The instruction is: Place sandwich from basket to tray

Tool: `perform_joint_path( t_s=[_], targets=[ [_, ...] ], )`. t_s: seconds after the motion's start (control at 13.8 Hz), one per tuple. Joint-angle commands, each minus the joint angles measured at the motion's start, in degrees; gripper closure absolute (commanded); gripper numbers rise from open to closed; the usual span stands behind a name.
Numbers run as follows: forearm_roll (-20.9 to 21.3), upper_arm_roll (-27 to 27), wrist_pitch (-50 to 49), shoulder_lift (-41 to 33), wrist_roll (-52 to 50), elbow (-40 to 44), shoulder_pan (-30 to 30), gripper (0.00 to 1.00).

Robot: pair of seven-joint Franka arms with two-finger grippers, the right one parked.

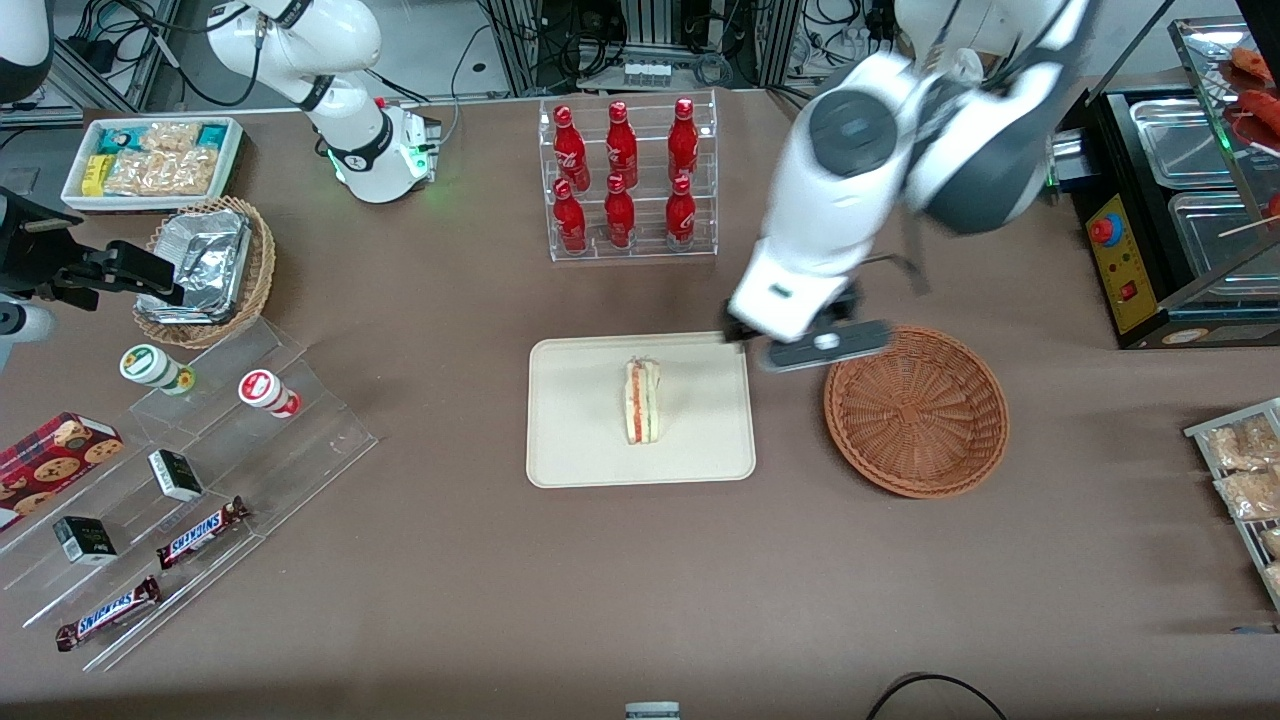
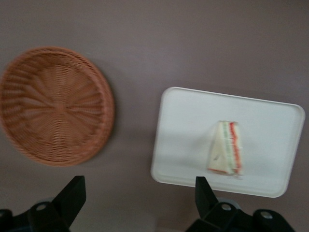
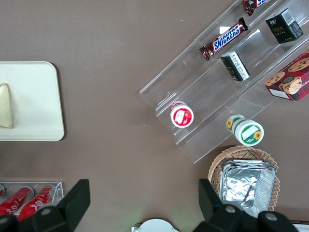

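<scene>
The sandwich [image 1: 642,400] lies on the cream tray [image 1: 580,440], near its middle, with its red and green filling edge showing. The reddish-brown wicker basket [image 1: 915,410] stands empty beside the tray, toward the working arm's end. My left gripper [image 1: 792,345] hovers above the table between the tray's corner and the basket's rim, farther from the front camera than the sandwich. In the left wrist view the gripper [image 2: 137,198] is open and empty, with the basket [image 2: 53,104], the tray [image 2: 270,121] and the sandwich [image 2: 227,154] below it. The right wrist view shows the tray [image 3: 34,96] and the sandwich's edge [image 3: 5,106].
A clear rack of red bottles [image 1: 630,180] stands farther from the camera than the tray. A tan wicker basket with foil trays [image 1: 205,270], a white snack box [image 1: 150,160] and clear stepped shelves [image 1: 200,480] lie toward the parked arm's end. A black appliance [image 1: 1150,230] stands at the working arm's end.
</scene>
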Motion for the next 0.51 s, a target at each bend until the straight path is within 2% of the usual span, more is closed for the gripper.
perform_joint_path(
  t_s=[0.0, 0.29, 0.44],
  targets=[
    [-2.0, -0.3, -3.8, -8.2, 9.4, -5.7, 6.1, 0.0],
    [-4.6, -0.3, -9.9, -13.4, 22.6, -5.7, 14.3, 0.0],
    [-4.6, 0.1, -11.6, -14.6, 25.5, -5.8, 15.6, 0.0]
  ],
)
